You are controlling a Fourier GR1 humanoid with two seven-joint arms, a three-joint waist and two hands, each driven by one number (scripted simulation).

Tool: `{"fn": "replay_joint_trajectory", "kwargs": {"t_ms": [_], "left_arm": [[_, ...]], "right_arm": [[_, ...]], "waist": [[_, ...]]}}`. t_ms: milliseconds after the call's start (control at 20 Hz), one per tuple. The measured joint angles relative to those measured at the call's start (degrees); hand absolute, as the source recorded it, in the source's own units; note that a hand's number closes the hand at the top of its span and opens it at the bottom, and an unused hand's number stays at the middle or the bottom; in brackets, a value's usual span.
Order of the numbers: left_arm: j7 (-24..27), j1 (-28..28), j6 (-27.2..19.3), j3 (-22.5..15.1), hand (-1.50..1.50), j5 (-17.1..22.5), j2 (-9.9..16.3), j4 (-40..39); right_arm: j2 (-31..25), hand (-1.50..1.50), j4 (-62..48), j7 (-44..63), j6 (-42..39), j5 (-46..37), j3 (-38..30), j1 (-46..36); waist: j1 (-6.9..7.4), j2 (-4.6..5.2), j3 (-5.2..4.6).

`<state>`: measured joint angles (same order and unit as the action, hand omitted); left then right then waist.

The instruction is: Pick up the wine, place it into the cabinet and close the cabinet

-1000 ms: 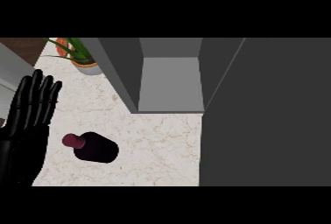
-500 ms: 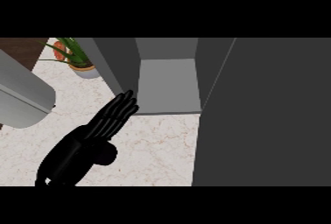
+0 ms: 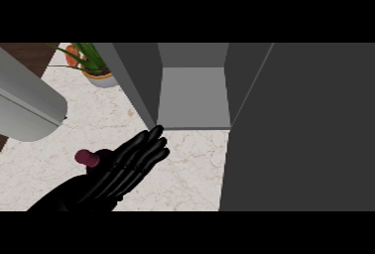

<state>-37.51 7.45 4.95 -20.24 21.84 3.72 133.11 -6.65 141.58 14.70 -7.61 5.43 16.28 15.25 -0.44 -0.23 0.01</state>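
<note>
wine (image 3: 87,158) sat mostly hidden now: i had swung my left hand (image 3: 124,166) over it, fingers straight, not yet gripping; cabinet (image 3: 192,96) open.

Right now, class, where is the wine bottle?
In the head view the wine lies low on the left of the counter, mostly hidden behind the hand, in front of the open cabinet.
</note>
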Motion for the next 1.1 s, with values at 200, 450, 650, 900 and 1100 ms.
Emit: {"fn": "replay_joint_trajectory", "kwargs": {"t_ms": [200,450,650,900,1100], "left_arm": [[-4.9,-0.06,-3.51,-2.73,-1.5,-0.83,-0.66,2.33],[-10.18,2.27,-7.56,-4.53,-1.5,-1.64,-1.25,2.95],[-12.66,3.97,-10.0,-4.96,-1.5,-2.47,-1.3,3.31],[-14.11,5.07,-11.81,-4.11,-1.5,-3.48,-0.56,3.77],[-15.18,6.85,-12.9,-2.72,-1.5,-4.14,0.12,4.02]], "right_arm": [[0.27,-1.5,1.15,1.93,1.0,-0.94,2.17,0.68],[0.37,-1.5,1.89,3.73,2.3,-1.33,3.92,0.57],[0.23,-1.5,1.98,5.09,3.47,-1.6,4.09,-0.41],[0.18,-1.5,2.02,6.3,4.87,-2.01,5.22,-1.7],[-0.37,-1.5,2.09,7.09,5.49,-2.19,4.83,-2.47]], "waist": [[0.18,-0.05,0.0],[0.23,-0.16,0.0],[0.36,-0.18,-0.01],[0.48,-0.25,-0.03],[0.47,-0.28,-0.03]]}}
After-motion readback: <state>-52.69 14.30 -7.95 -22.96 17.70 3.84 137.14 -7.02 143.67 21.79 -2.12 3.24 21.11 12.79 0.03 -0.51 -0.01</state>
